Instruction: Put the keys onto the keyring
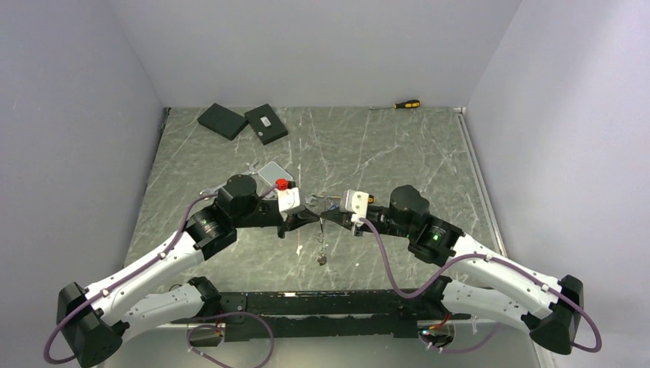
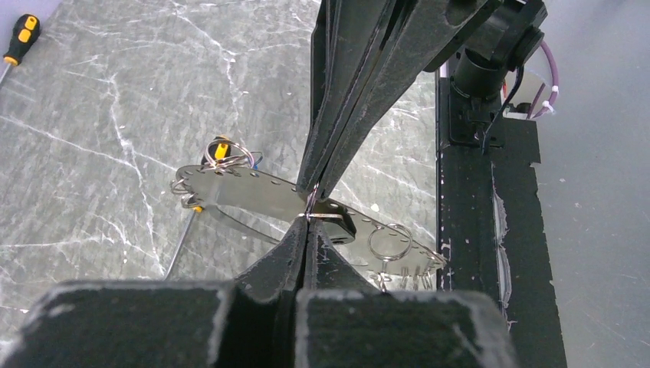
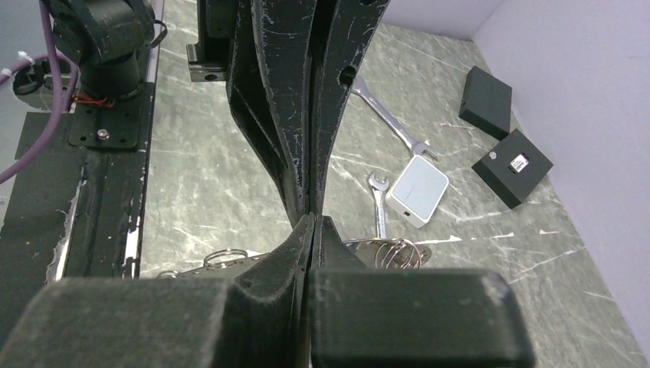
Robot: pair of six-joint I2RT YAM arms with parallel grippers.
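My left gripper (image 1: 300, 221) and right gripper (image 1: 336, 218) meet tip to tip above the middle of the table. In the left wrist view the left gripper (image 2: 306, 224) is shut on a thin silver wire of the keyring (image 2: 310, 205), and the right gripper (image 2: 316, 188) pinches the same wire from above. Most of the hoop is hidden by the fingers. A small dark clump of keys (image 1: 322, 259) shows just below the tips; I cannot tell whether it hangs or lies. In the right wrist view both pairs of fingers (image 3: 295, 253) are pressed together.
A perforated silver strip (image 2: 260, 193) with small split rings (image 2: 389, 242) sits under the tips, over a screwdriver (image 2: 220, 149). Two wrenches (image 3: 391, 123), a white box (image 3: 418, 190) and two black boxes (image 1: 222, 120) lie beyond. Another screwdriver (image 1: 406, 104) is at the far edge.
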